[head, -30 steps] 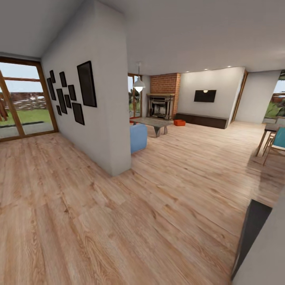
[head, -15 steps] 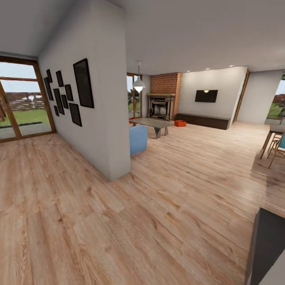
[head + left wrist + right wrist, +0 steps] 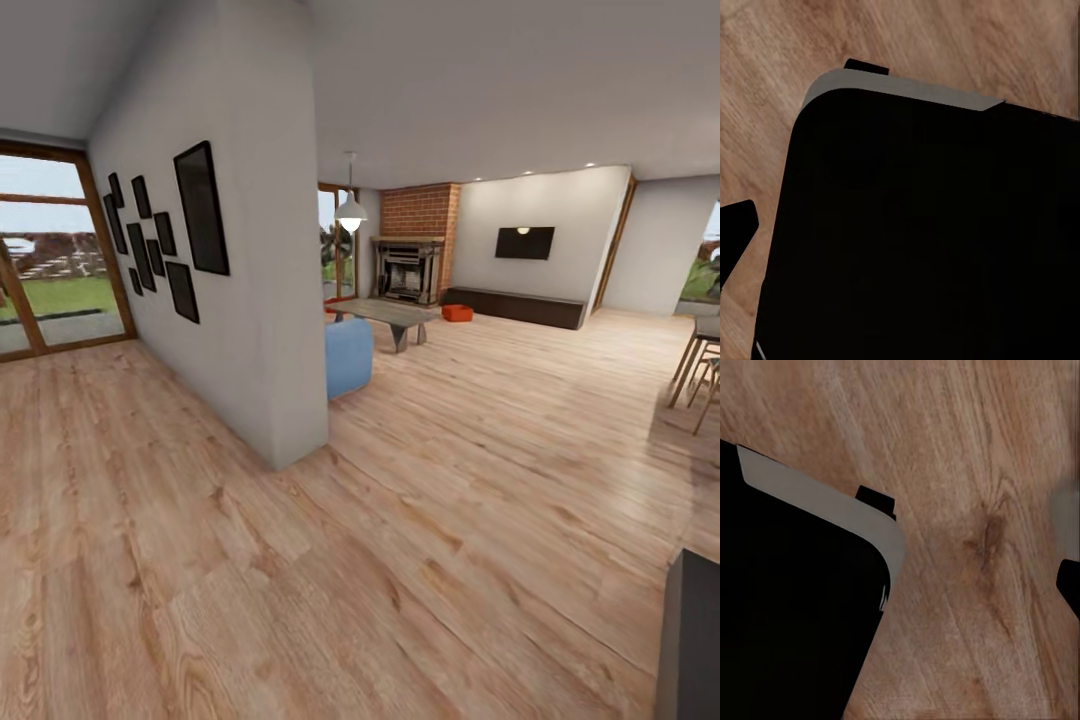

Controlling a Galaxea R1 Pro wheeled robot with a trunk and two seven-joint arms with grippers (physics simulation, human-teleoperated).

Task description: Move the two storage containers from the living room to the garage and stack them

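Forward camera drift has slid the partition wall [image 3: 255, 330] toward nine o'clock. One orange storage container [image 3: 457, 313] sits far off at one o'clock on the wood floor [image 3: 420, 520], near the brick fireplace [image 3: 408, 268], well apart from either end effector; whether their fingers are spread or pressed together I cannot tell, possibly hidden by dark housing.

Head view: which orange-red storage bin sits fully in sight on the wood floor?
The orange-red rectangular bin before the dark low cabinet, right of the brick fireplace. The other is just an orange-red sliver behind the blue sofa.
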